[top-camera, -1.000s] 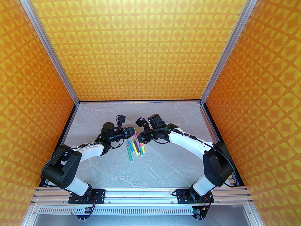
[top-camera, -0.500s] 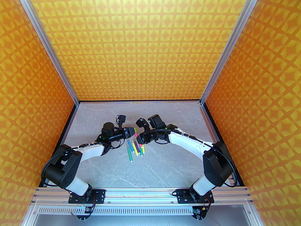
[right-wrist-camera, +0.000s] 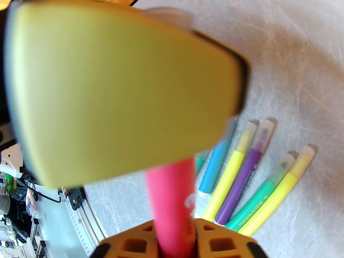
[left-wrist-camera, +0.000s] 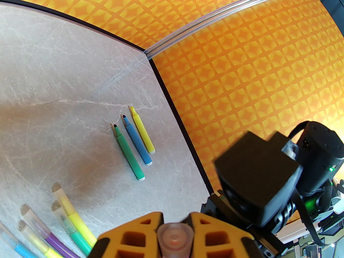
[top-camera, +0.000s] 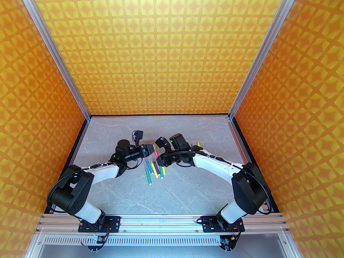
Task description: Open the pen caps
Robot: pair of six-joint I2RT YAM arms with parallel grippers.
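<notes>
Above the table's middle, a pink-red pen (right-wrist-camera: pixel 172 195) is held between both grippers. My right gripper (right-wrist-camera: pixel 174 224) is shut on its barrel. My left gripper (left-wrist-camera: pixel 174 222) is shut on its translucent pen cap (left-wrist-camera: pixel 174 236), which is still on the pen. In the top view the left gripper (top-camera: pixel 153 151) and right gripper (top-camera: pixel 161 158) nearly touch. Several capped pens (top-camera: pixel 154 168) lie in a pile just below them, with blue, yellow, purple and green barrels (right-wrist-camera: pixel 246 176). Three uncapped pens, green (left-wrist-camera: pixel 128 154), blue (left-wrist-camera: pixel 137 141) and yellow (left-wrist-camera: pixel 142 132), lie side by side to the right.
The grey marble table (top-camera: pixel 172 195) is walled by orange patterned panels with aluminium posts (top-camera: pixel 242 90). The uncapped pens lie behind the right forearm (top-camera: pixel 197 143). The right wrist's black camera block (left-wrist-camera: pixel 258 176) hangs close to the left fingers.
The right arm has shifted slightly, so the uncapped pens now peek out behind its forearm. Both grippers have settled together on the pink-red pen.
</notes>
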